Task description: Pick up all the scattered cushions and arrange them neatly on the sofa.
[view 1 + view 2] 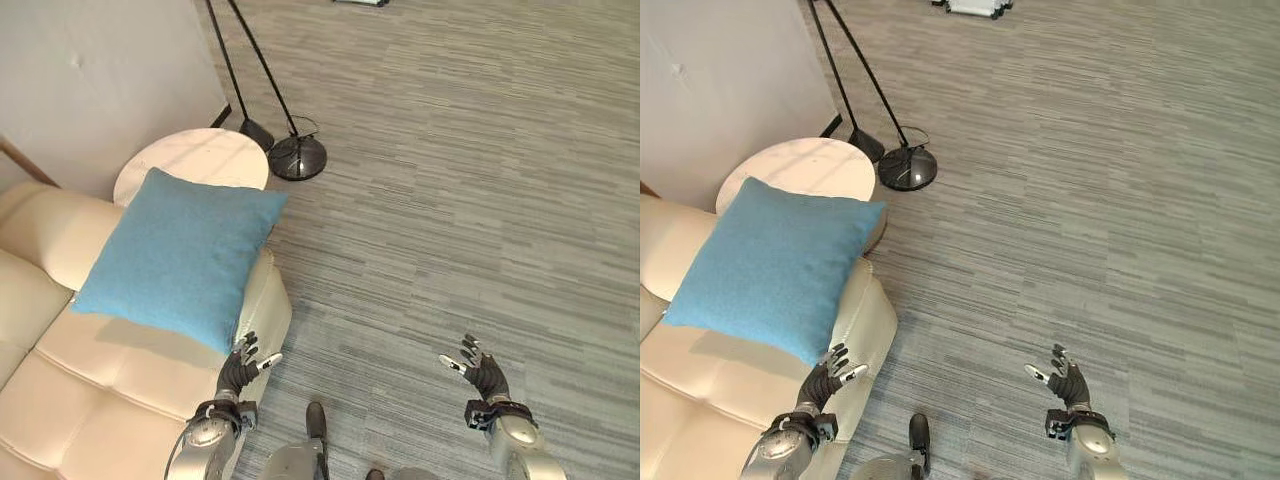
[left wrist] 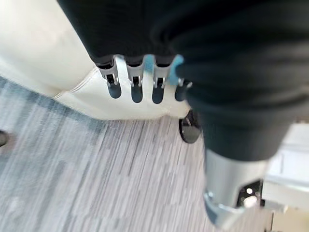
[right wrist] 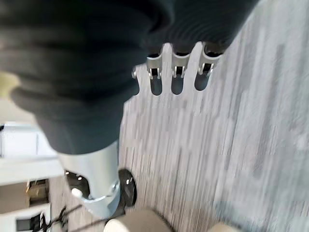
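Cushion [image 1: 180, 255] lies tilted on the sofa [image 1: 90, 400] arm, soft and light by its look. Your left hand [image 1: 243, 362] and right hand [image 1: 480, 371] hang spread, empty; grip opposite edges, expect sag.

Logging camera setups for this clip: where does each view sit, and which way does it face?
Left eye view: on the head, looking down at the blue cushion on the sofa; left hand and right hand open.
Right eye view: beside it, same scene.
Left wrist view: along the left hand at the sofa edge.
Right wrist view: along the right hand at carpet.
Both eyes share the lamp base.
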Robot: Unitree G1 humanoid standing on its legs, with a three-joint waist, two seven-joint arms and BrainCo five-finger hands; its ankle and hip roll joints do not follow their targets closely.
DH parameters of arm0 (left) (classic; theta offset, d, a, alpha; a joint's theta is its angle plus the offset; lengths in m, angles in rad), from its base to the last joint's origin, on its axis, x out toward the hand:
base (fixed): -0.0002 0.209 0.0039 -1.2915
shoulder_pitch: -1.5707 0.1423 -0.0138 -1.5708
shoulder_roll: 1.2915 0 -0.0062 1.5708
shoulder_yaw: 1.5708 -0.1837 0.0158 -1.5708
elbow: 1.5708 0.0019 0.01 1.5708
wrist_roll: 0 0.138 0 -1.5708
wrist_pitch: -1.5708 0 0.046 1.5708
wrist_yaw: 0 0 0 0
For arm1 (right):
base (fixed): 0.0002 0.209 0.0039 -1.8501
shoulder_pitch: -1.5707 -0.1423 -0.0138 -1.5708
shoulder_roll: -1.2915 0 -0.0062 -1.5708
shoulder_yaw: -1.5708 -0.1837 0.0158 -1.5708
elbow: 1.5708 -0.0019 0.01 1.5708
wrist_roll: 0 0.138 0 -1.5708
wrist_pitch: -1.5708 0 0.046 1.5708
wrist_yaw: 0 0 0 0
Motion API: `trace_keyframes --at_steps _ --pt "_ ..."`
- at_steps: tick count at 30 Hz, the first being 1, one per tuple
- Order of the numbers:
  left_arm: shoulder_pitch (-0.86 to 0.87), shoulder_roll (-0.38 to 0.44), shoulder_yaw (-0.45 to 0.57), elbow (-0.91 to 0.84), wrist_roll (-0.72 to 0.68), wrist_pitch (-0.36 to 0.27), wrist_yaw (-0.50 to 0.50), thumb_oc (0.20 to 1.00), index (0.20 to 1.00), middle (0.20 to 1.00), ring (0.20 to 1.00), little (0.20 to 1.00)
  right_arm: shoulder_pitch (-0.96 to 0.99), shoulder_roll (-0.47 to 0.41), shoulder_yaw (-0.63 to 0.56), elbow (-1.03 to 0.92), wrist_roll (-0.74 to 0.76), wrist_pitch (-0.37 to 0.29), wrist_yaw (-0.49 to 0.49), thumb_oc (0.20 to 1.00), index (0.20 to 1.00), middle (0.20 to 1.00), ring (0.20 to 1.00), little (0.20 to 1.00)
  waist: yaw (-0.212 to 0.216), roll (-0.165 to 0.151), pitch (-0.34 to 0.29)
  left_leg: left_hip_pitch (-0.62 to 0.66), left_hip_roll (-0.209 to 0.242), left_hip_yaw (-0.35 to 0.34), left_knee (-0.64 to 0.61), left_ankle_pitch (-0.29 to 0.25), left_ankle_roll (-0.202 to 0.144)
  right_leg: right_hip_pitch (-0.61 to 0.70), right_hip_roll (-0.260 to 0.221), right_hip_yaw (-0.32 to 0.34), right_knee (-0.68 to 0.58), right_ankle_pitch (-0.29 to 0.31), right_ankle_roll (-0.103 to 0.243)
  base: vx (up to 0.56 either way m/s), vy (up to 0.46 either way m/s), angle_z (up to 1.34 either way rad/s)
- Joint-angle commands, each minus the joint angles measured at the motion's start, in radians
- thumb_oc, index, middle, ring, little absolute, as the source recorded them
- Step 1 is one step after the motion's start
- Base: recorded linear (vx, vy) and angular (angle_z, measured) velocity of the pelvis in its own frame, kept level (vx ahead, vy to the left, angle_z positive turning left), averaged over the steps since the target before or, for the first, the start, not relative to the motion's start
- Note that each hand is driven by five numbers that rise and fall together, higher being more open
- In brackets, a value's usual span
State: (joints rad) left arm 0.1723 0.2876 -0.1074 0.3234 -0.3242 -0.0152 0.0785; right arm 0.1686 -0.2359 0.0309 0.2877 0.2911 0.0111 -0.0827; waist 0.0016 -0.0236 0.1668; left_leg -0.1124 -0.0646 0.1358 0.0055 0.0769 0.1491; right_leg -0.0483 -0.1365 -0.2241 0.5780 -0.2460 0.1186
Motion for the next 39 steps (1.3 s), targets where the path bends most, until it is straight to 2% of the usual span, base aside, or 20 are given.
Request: trace_keyframes --at_steps 1,4,6,7,9,12,16,18,19,20,21,22,23,28,29,30,32,35,38,39 --pt "0.007 0.052 0.057 -0.060 0.042 -0.044 0.002 1.000 1.000 1.000 1.000 1.000 0.011 -0.002 -0.009 -0.051 -0.019 -0.009 0.010 1.000 1.000 1.000 1.000 1.000 -0.011 0.019 0.014 0.046 0.049 -0.007 0.009 -0.133 -0.091 -0.033 -0.046 0.063 -0.097 0.212 0.033 0.25 0.141 0.42" --pt "0.010 0.054 0.060 -0.064 0.038 -0.047 -0.003 1.000 1.000 1.000 1.000 1.000 0.010 -0.005 -0.016 -0.052 -0.014 -0.013 0.013 1.000 1.000 1.000 1.000 1.000 -0.021 0.030 0.026 0.075 0.047 -0.026 -0.011 -0.136 -0.094 -0.066 -0.030 0.060 -0.152 0.182 0.016 0.18 0.033 0.36" --pt "0.007 0.053 0.052 -0.064 0.025 -0.049 -0.004 1.000 1.000 1.000 1.000 1.000 0.010 -0.013 -0.020 -0.052 -0.001 -0.016 0.006 1.000 1.000 1.000 1.000 1.000 -0.044 0.031 0.049 0.113 0.041 -0.062 -0.017 -0.150 -0.100 -0.103 0.021 0.093 -0.287 0.150 0.001 0.24 -0.040 0.39" --pt "0.007 0.053 0.052 -0.064 0.025 -0.049 -0.004 1.000 1.000 1.000 1.000 1.000 0.009 -0.013 -0.020 -0.052 -0.001 -0.016 0.006 1.000 1.000 1.000 1.000 1.000 -0.044 0.033 0.048 0.111 0.042 -0.063 -0.017 -0.148 -0.100 -0.102 0.023 0.092 -0.293 0.154 0.001 0.16 -0.062 0.28" --pt "-0.003 0.051 0.044 -0.060 0.017 -0.056 -0.004 1.000 1.000 1.000 1.000 1.000 0.022 -0.018 -0.021 -0.051 0.010 -0.017 0.002 1.000 1.000 1.000 1.000 1.000 -0.070 0.021 0.061 0.138 0.026 -0.122 -0.017 -0.163 -0.108 -0.154 0.076 0.201 -0.444 0.199 0.014 0.20 -0.088 0.60" --pt "-0.009 0.048 0.036 -0.059 0.009 -0.060 -0.003 1.000 1.000 1.000 1.000 1.000 0.031 -0.023 -0.017 -0.048 0.009 -0.018 0.002 1.000 1.000 1.000 1.000 1.000 -0.081 0.017 0.064 0.156 0.019 -0.159 -0.021 -0.175 -0.114 -0.171 0.092 0.226 -0.489 0.228 0.018 0.17 -0.084 0.71" --pt "-0.008 0.022 0.040 -0.039 -0.048 -0.064 0.001 1.000 1.000 1.000 1.000 1.000 0.030 -0.025 -0.013 -0.036 0.020 -0.025 0.006 1.000 1.000 1.000 1.000 1.000 -0.079 0.002 0.038 0.186 0.015 -0.207 0.013 -0.226 -0.126 -0.117 0.095 0.236 -0.524 0.239 -0.003 0.27 -0.159 0.80" --pt "-0.004 0.005 0.049 -0.024 -0.092 -0.060 0.010 1.000 1.000 1.000 1.000 1.000 0.023 -0.028 -0.010 -0.037 0.027 -0.025 0.008 1.000 1.000 1.000 1.000 1.000 -0.070 -0.005 0.030 0.183 0.025 -0.217 0.077 -0.257 -0.145 -0.086 0.099 0.230 -0.528 0.223 -0.023 0.23 -0.179 0.56" --pt "-0.014 -0.011 0.052 -0.012 -0.133 -0.058 0.019 1.000 1.000 1.000 1.000 1.000 0.009 -0.040 -0.016 -0.037 0.042 -0.030 0.006 1.000 1.000 1.000 1.000 1.000 -0.062 -0.012 0.037 0.141 0.028 -0.213 0.197 -0.252 -0.167 -0.047 0.092 0.201 -0.534 0.202 -0.042 0.19 -0.172 0.50" --pt "-0.014 -0.011 0.052 -0.012 -0.133 -0.058 0.019 1.000 1.000 1.000 1.000 1.000 0.008 -0.041 -0.016 -0.036 0.042 -0.030 0.006 1.000 1.000 1.000 1.000 1.000 -0.064 -0.011 0.038 0.137 0.028 -0.216 0.204 -0.256 -0.167 -0.046 0.092 0.199 -0.534 0.201 -0.042 0.18 -0.157 0.67" --pt "-0.026 -0.023 0.053 -0.005 -0.166 -0.059 0.032 1.000 1.000 1.000 1.000 1.000 0.001 -0.049 -0.024 -0.039 0.054 -0.029 -0.001 1.000 1.000 1.000 1.000 1.000 -0.059 -0.021 0.049 0.074 0.043 -0.174 0.303 -0.228 -0.178 -0.011 0.073 0.167 -0.536 0.179 -0.058 0.06 -0.046 0.66" --pt "-0.027 -0.023 0.053 -0.005 -0.166 -0.059 0.032 1.000 1.000 1.000 1.000 1.000 0.001 -0.049 -0.024 -0.038 0.054 -0.029 -0.001 1.000 1.000 1.000 1.000 1.000 -0.061 -0.020 0.049 0.070 0.043 -0.176 0.309 -0.231 -0.178 -0.011 0.074 0.165 -0.536 0.178 -0.058 0.16 -0.064 0.90" --pt "-0.036 -0.026 0.053 -0.002 -0.174 -0.057 0.033 1.000 1.000 1.000 1.000 1.000 -0.005 -0.053 -0.030 -0.036 0.058 -0.027 -0.008 1.000 1.000 1.000 1.000 1.000 -0.056 -0.030 0.053 0.020 0.080 -0.093 0.298 -0.227 -0.166 0.024 0.053 0.121 -0.544 0.149 -0.063 0.10 -0.016 0.82" --pt "-0.032 -0.018 0.044 0.007 -0.144 -0.048 0.023 1.000 1.000 1.000 1.000 1.000 -0.005 -0.060 -0.035 -0.035 0.064 -0.029 -0.016 1.000 1.000 1.000 1.000 1.000 -0.048 -0.025 0.043 -0.018 0.133 -0.029 0.164 -0.158 -0.172 0.069 0.042 0.064 -0.565 0.122 -0.055 0.18 0.038 0.81" --pt "-0.036 -0.011 0.040 0.013 -0.126 -0.044 0.029 1.000 1.000 1.000 1.000 1.000 -0.010 -0.064 -0.031 -0.032 0.059 -0.033 -0.030 1.000 1.000 1.000 1.000 1.000 -0.045 -0.020 0.048 -0.088 0.174 0.049 0.089 -0.092 -0.190 0.110 0.039 0.019 -0.574 0.084 -0.053 0.33 0.171 0.71" --pt "-0.038 -0.006 0.045 0.011 -0.119 -0.045 0.034 1.000 1.000 1.000 1.000 1.000 -0.017 -0.066 -0.023 -0.029 0.048 -0.030 -0.044 1.000 1.000 1.000 1.000 1.000 -0.040 -0.018 0.047 -0.124 0.208 0.132 0.033 -0.061 -0.199 0.131 0.033 -0.020 -0.574 0.071 -0.050 0.33 0.173 0.63" --pt "-0.024 -0.009 0.060 0.004 -0.123 -0.046 0.029 1.000 1.000 1.000 1.000 1.000 -0.013 -0.065 -0.024 -0.034 0.044 -0.027 -0.037 1.000 1.000 1.000 1.000 1.000 -0.039 -0.009 0.033 -0.087 0.215 0.156 -0.022 -0.048 -0.201 0.140 0.035 -0.034 -0.565 0.068 -0.040 0.24 0.158 0.91" --pt "-0.003 -0.003 0.061 0.000 -0.120 -0.036 0.022 1.000 1.000 1.000 1.000 1.000 -0.004 -0.053 -0.025 -0.043 0.028 -0.015 -0.028 1.000 1.000 1.000 1.000 1.000 -0.041 -0.010 0.009 -0.085 0.199 0.147 0.008 -0.010 -0.195 0.159 0.008 -0.056 -0.523 0.071 -0.023 0.35 0.248 0.36" --pt "0.012 0.003 0.059 0.009 -0.108 -0.029 0.011 1.000 1.000 1.000 1.000 1.000 -0.004 -0.035 -0.028 -0.042 0.022 -0.008 -0.023 1.000 1.000 1.000 1.000 1.000 -0.035 -0.027 -0.003 -0.058 0.159 0.145 0.023 -0.050 -0.163 0.145 -0.038 -0.044 -0.427 0.092 0.004 0.27 0.241 0.24" --pt "0.019 0.012 0.059 0.010 -0.108 -0.028 0.016 1.000 1.000 1.000 1.000 1.000 -0.005 -0.020 -0.027 -0.037 0.024 -0.005 -0.026 1.000 1.000 1.000 1.000 1.000 -0.039 -0.032 0.003 -0.025 0.130 0.137 0.018 -0.076 -0.137 0.099 -0.073 -0.027 -0.297 0.156 0.033 0.24 0.233 0.19"
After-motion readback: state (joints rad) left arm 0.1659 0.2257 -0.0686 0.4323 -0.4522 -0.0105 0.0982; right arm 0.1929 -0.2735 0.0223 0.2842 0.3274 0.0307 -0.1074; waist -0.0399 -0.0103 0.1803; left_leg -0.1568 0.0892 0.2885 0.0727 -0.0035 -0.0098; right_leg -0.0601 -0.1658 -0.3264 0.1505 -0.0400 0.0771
